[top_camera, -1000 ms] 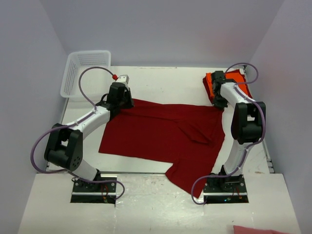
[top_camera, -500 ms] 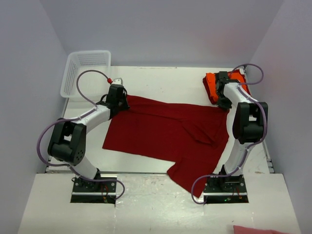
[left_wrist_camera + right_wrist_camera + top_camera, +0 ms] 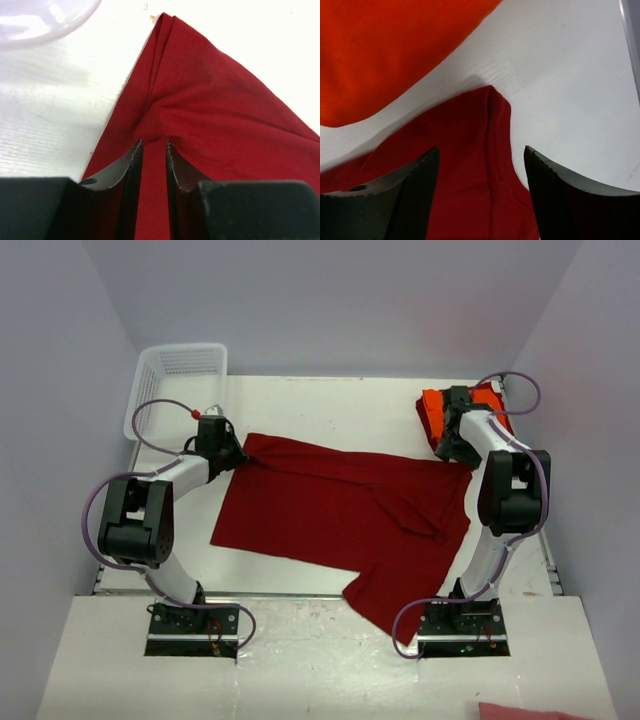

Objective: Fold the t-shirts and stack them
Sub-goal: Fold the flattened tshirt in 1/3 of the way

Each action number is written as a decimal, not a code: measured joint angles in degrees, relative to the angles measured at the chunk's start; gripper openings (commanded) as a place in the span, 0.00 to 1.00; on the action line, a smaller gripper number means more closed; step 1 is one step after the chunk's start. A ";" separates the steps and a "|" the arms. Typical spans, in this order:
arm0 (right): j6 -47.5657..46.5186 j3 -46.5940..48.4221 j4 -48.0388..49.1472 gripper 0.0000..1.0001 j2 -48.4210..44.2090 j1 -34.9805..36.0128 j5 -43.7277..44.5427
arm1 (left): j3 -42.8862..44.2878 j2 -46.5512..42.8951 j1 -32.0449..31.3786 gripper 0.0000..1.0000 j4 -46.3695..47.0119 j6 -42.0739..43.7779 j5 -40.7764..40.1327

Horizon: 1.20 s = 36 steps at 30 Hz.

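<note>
The dark crimson t-shirt point(image 3: 340, 505) lies spread out on the table, with one sleeve hanging toward the near edge. My left gripper point(image 3: 228, 452) is at its far-left corner. In the left wrist view its jaws point(image 3: 154, 145) stand a narrow gap apart over the red cloth point(image 3: 225, 115), which bunches into a fold at the tips. My right gripper point(image 3: 452, 452) is at the far-right corner. It is wide open point(image 3: 481, 148), and the red corner point(image 3: 470, 165) lies loose between its fingers. The folded orange t-shirt point(image 3: 437, 410) sits just beyond it point(image 3: 385, 50).
A white mesh basket point(image 3: 150, 390) stands at the far left corner of the table, close behind the left gripper. A scrap of pinkish-red cloth point(image 3: 525, 710) shows at the near right edge. The table edge rail point(image 3: 631, 40) runs just right of the right gripper.
The left gripper drew the shirt's far-left corner leftward and its jaws parted slightly. The right gripper opened and let go of the far-right corner. The shirt now lies wider.
</note>
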 measured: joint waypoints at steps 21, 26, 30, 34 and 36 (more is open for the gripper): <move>-0.57 -5.60 4.31 0.74 -16.17 4.96 -6.88 | -7.17 -2.01 0.81 0.32 6.75 -7.89 1.99; -0.74 -6.51 4.35 0.74 -16.17 6.01 -6.99 | -7.17 -2.21 1.60 0.37 6.75 -7.78 0.55; -0.92 -6.97 4.39 0.74 -16.17 6.93 -7.06 | -7.06 -2.58 2.27 0.38 6.75 -6.91 -0.46; -0.96 -7.41 4.35 0.74 -16.35 7.41 -7.10 | -6.29 -1.92 2.62 0.38 6.84 -6.58 -0.70; -1.09 -7.45 4.37 0.74 -16.52 7.45 -7.10 | -5.77 -0.94 2.71 0.38 7.21 -6.58 -0.68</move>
